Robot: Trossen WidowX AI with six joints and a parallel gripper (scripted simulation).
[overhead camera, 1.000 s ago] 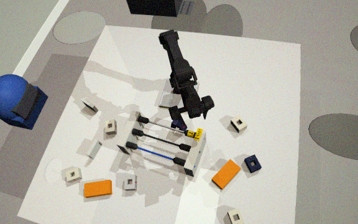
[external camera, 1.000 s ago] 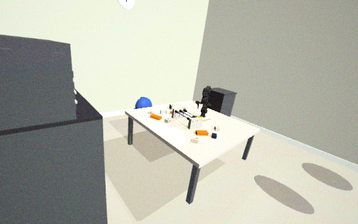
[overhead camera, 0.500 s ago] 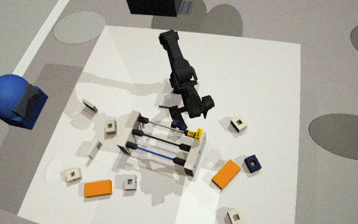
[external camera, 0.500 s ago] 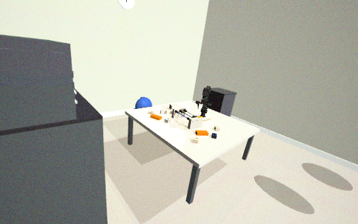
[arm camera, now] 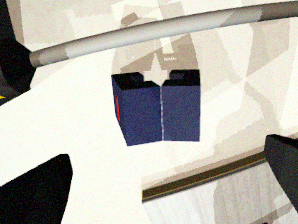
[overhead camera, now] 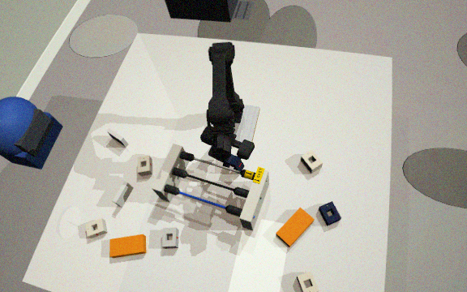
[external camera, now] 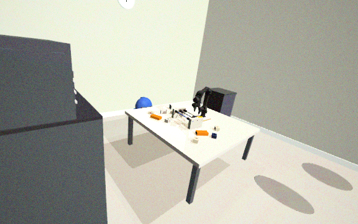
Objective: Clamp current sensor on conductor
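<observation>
The open dark blue sensor (overhead camera: 237, 163) (arm camera: 162, 112) stands beside the LOAD conductor. In the wrist view its halves meet along a seam, their black ends spread toward the conductor, with a red mark on the left side. The LOAD conductor is a bare grey rod (overhead camera: 213, 163) (arm camera: 150, 34), the rearmost of three on the rack; it is outside the sensor. The yellow LOAD marker (overhead camera: 259, 175) is at its right end. My gripper (arm camera: 170, 155) is open and empty, pointing down over the sensor, fingers wide on either side of it. The arm partly hides the sensor in the top view.
The rack's end plates (overhead camera: 254, 203) carry a black conductor (overhead camera: 211, 182) and a blue one (overhead camera: 201, 199) too. A flat pale board (overhead camera: 250, 122) (arm camera: 215, 200) lies behind the sensor. Orange blocks (overhead camera: 295, 227) (overhead camera: 128, 246), a dark blue block (overhead camera: 332, 212) and several pale blocks surround the rack.
</observation>
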